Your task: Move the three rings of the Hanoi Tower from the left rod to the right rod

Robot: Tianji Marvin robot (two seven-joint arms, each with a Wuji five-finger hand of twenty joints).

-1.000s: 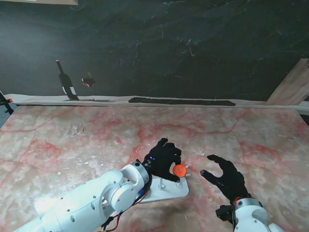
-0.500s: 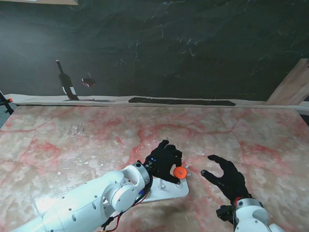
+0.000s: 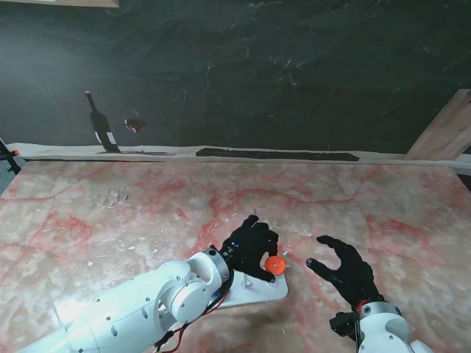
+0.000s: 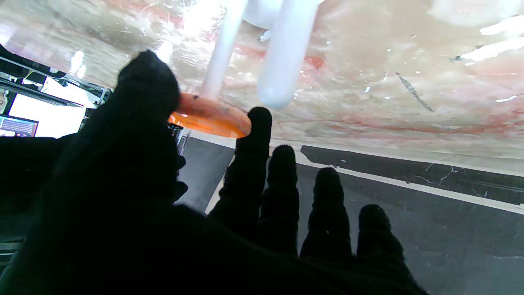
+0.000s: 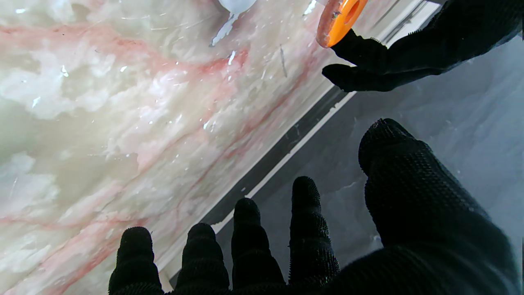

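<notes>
Small flat orange plastic ring (image 3: 274, 265) with a round centre hole, held in the left hand (image 3: 250, 246), black-gloved. In the left wrist view the ring (image 4: 208, 116) is pinched at its rim between thumb and index fingertip (image 4: 258, 119); the other three fingers are extended and off it. Ring is seen nearly edge-on there; its hole axis runs roughly along a white plastic rod (image 4: 222, 49), which meets the ring's table-side face. Whether the rod passes through the hole: cannot tell. A second, thicker-looking white rod (image 4: 286, 49) stands just beside the index fingertip, rounded end free.

Right wrist view shows the ring (image 5: 342, 19) tilted, hole visible, face bright orange, rim duller.

White tower base (image 3: 257, 288) lies on the pink-veined marble bench (image 3: 110, 220), partly under the left hand.

Right hand (image 3: 346, 268), black-gloved, fingers spread wide, holding nothing, to the right of the ring and apart from it.
</notes>
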